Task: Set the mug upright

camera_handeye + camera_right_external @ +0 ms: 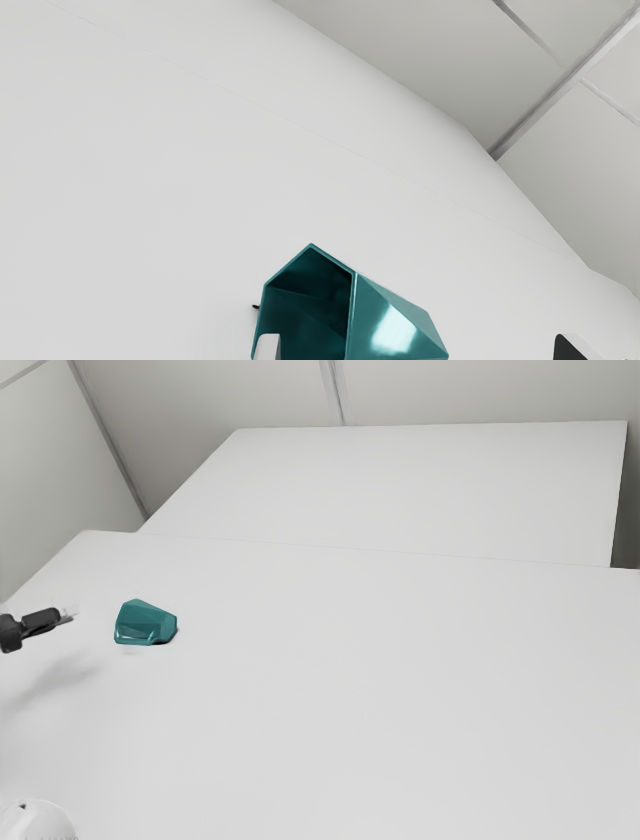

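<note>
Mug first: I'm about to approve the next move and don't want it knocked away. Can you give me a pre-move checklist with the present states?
1. Mug upright: not ok, it lies on its side on the table.
2. Claw open: ok, its fingers stand wide apart.
3. Claw clear of the mug: ok, a gap shows between them in the exterior view.
4. Mug centered between the fingers: not ok, in the wrist view one finger overlaps its mouth while the other stands well off its side.
5. Handle position known: cannot tell.
</note>
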`<state>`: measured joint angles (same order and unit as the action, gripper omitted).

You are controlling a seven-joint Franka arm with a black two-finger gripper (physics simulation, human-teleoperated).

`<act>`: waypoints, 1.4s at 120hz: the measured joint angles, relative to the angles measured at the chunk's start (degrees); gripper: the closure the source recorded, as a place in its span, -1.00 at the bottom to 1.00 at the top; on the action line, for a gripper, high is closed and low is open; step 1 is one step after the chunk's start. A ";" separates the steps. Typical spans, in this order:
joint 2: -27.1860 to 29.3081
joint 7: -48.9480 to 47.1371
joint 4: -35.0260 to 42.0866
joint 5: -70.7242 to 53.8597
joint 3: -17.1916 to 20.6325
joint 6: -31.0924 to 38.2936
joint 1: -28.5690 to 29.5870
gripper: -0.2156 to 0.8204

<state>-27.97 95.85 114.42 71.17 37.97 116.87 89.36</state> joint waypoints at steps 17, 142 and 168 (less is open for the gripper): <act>-3.72 5.28 -0.48 0.31 2.32 0.40 1.49 -0.57; -8.55 20.01 0.94 0.65 2.36 8.70 -8.31 -0.47; -8.19 20.93 1.11 0.99 2.51 9.41 -8.47 -0.21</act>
<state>-36.16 116.78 115.54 72.15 40.48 126.27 80.89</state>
